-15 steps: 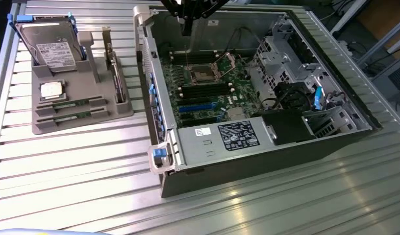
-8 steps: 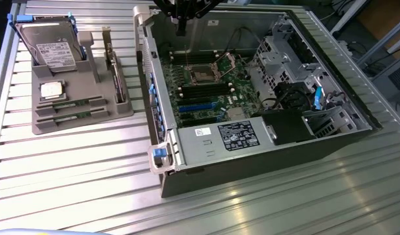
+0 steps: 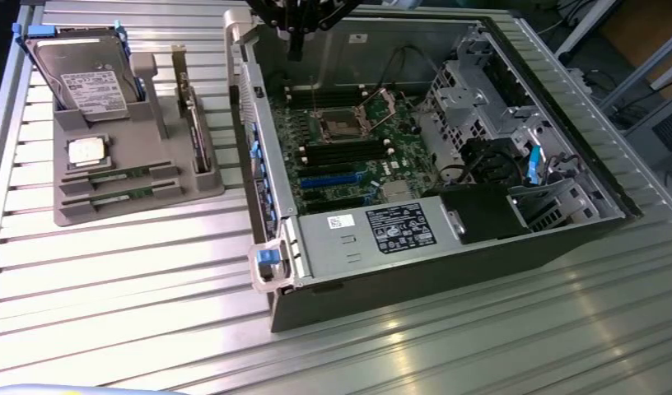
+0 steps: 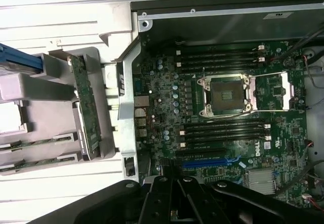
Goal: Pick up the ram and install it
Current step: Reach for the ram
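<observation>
1. Gripper [image 3: 297, 41] hangs over the motherboard [image 3: 358, 152] inside the open case [image 3: 268, 156], fingers pressed together, holding nothing.
2. Both ram sticks [image 3: 119, 174] [image 3: 123, 196] stand on edge in the grey tray [image 3: 198, 183], well apart from the gripper, beyond the case wall beside it.
3. No contact between gripper and either stick.

This looks like a robotics lab or assembly workshop set up for computer hardware. A ribbed metal counter [image 3: 116, 271] carries an opened computer case [image 3: 424, 276] with its motherboard [image 3: 352, 156] bare. Beside it, a grey moulded fixture tray [image 3: 128, 206] holds parts in fitted slots: a hard drive [image 3: 89, 74], a processor chip [image 3: 86, 152] and ram sticks [image 3: 122, 174]. A grey equipment box [image 3: 660, 127] stands past the counter's edge.
</observation>
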